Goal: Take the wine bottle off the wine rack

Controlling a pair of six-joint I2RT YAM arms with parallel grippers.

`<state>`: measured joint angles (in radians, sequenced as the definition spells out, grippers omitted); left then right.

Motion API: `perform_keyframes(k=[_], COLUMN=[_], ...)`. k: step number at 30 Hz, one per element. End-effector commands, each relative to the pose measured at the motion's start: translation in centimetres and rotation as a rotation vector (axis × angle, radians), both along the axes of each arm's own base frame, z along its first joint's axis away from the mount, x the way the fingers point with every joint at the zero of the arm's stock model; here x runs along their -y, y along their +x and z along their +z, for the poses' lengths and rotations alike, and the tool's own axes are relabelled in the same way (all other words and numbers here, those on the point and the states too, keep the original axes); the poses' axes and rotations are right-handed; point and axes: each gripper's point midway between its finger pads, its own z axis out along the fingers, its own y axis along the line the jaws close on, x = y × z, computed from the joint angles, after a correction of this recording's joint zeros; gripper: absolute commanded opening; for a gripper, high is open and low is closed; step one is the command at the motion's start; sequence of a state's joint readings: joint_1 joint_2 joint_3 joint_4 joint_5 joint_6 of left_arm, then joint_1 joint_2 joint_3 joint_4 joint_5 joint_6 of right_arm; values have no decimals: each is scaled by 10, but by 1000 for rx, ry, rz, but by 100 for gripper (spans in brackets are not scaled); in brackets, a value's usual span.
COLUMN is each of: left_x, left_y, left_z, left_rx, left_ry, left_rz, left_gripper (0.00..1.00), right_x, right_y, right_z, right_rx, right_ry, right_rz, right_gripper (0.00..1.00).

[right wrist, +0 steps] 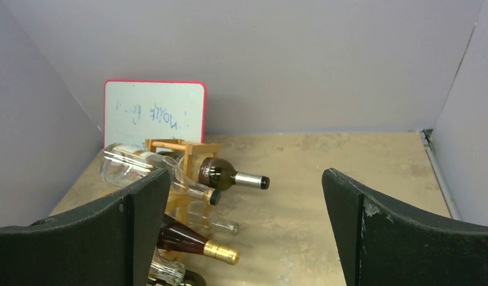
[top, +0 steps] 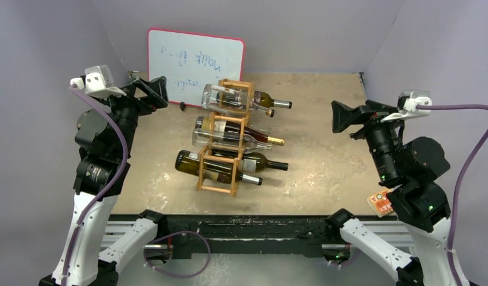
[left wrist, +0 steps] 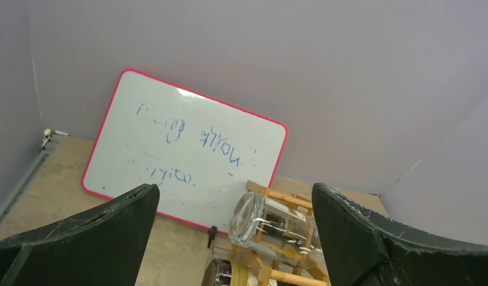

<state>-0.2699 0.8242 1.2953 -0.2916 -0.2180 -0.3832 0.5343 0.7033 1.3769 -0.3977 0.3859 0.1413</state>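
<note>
The light wooden wine rack (top: pixel 216 190) stands mid-table with several wine bottles lying in it, necks pointing right. A clear bottle (top: pixel 224 98) and a dark silver-capped one (top: pixel 266 101) lie at the far end, a gold-capped bottle (top: pixel 270 140) in the middle, and a dark green bottle (top: pixel 208 168) nearest. My left gripper (top: pixel 153 92) hovers open, up and left of the rack, near the whiteboard. My right gripper (top: pixel 342 116) hovers open well to the right of the bottle necks. The left wrist view shows the clear bottle's base (left wrist: pixel 256 220) between open fingers (left wrist: pixel 128 220).
A red-edged whiteboard (top: pixel 193 59) leans on the back wall behind the rack. Grey walls close in the left, back and right sides. A small orange printed packet lies on the table near its front right corner.
</note>
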Motion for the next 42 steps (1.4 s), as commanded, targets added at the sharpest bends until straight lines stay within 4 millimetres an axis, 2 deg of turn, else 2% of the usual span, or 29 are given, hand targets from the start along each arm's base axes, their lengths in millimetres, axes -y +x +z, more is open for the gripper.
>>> perform_keyframes(k=[1,13,21,25,28,33,37,42], left_x=[-1,9,25,30,32,38,42,50], left_y=[-1,0,3,2,-2,-9,-15,-17], left_z=[-13,-58,-99,-120,-135,-153,-162,-174], left_rx=[-50,-216,-353,-434,-497,-580,-611,-648], left_ry=[-76,-118,-111,-81,-57,-40,-57,-81], left_rz=[13,-21,-79,-105,-118,-153,-177,-210], left_gripper=[100,100,100,100,100,98,96,94], right_x=[8,-9,-32,-55,-82,-114,-131,-138], right_y=[0,23,40,44,42,41,43,45], right_z=[-2,-49,-98,-125,-144,-171,-178,-174], right_rx=[2,-158,-312,-377,-421,-518,-545,-508], right_ry=[71,49,38,35,22,33,87,102], right_rz=[-46,-37,14,109,248,390,456,494], right_gripper=[100,100,100,100,100,100,100,100])
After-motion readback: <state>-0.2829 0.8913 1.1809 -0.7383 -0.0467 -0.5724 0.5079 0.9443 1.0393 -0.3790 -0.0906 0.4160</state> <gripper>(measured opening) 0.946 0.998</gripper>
